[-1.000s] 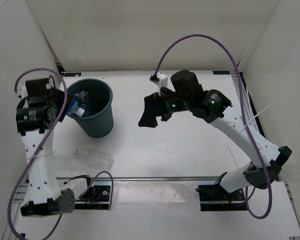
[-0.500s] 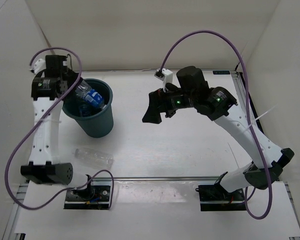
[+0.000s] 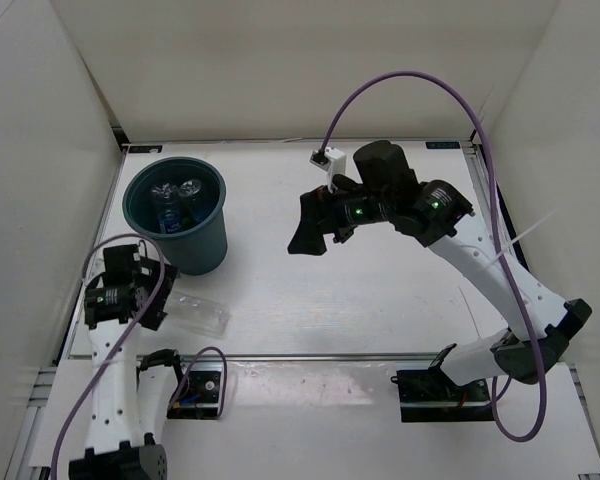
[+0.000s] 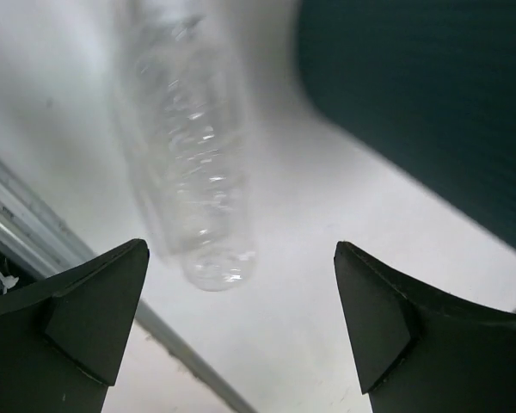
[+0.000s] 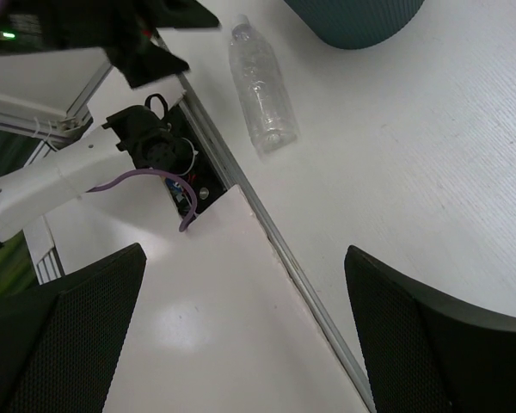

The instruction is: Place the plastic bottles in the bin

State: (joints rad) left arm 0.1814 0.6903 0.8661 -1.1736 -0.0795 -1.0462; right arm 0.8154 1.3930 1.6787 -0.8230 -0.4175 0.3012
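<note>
The left hand (image 4: 241, 254) is spread wide and holds nothing. Its two dark fingers (image 4: 95, 318) look like thick wedges with flat inner faces. The clear bottle (image 4: 193, 172) lies flat on the desk (image 3: 380, 290) just ahead of this hand, a bit toward the left finger. One end points back at the hand. It touches neither finger. It is thin see-through plastic with bumpy rings along its side.

The bin (image 4: 430, 103) stands ahead of the left hand and off to the right, near the bottle but not touching it. It is round and dark teal, with a smooth wall. From above, its open top shows shiny clear plastic bottles (image 3: 175, 200) inside.

The right hand (image 5: 245, 251) is spread wide too, and empty. It hangs in the air over the middle of the desk. The bottle and the bin are well apart from it, far ahead. A lot of bare desk lies under it and around it.

The desk is white and smooth. A metal rail (image 5: 267, 232) runs along its near edge, close to the bottle. White walls stand at the back and at both sides.
</note>
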